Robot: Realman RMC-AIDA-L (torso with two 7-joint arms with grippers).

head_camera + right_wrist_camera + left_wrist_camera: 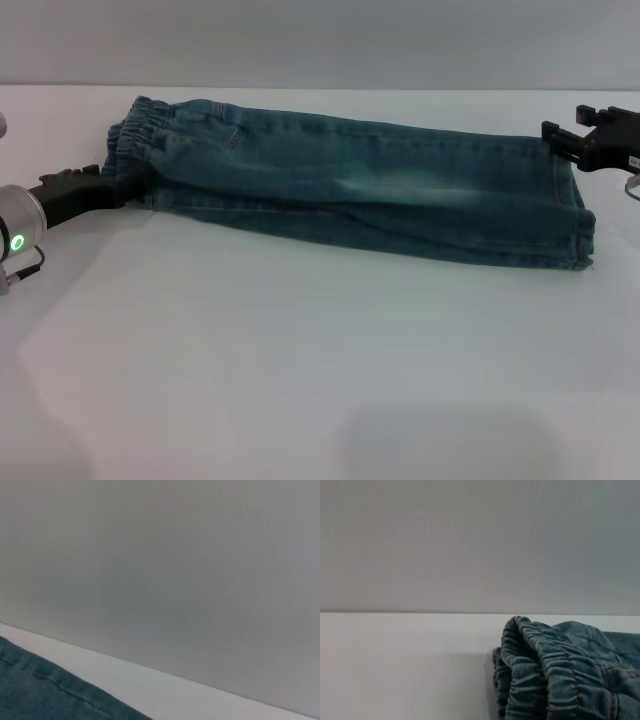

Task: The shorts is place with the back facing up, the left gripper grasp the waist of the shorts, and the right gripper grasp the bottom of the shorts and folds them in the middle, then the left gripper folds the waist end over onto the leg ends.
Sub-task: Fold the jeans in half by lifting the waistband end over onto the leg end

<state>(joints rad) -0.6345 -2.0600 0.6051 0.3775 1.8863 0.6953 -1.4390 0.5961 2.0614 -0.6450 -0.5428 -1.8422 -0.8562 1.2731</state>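
Note:
The blue-green denim shorts (350, 190) lie flat on the white table, folded lengthwise into one long strip. The ruffled waist (135, 150) is at the left and the stacked leg ends (578, 215) at the right. My left gripper (112, 196) lies low on the table with its black tip at the waist's near corner. The puckered waist (540, 670) fills the left wrist view's corner. My right gripper (565, 128) hovers open at the far corner of the leg ends, holding nothing. A stitched hem of the shorts (40, 690) shows in the right wrist view.
The white table (300, 380) stretches wide in front of the shorts. A plain grey wall (320, 40) stands behind its far edge. A faint shadow lies on the table near the front.

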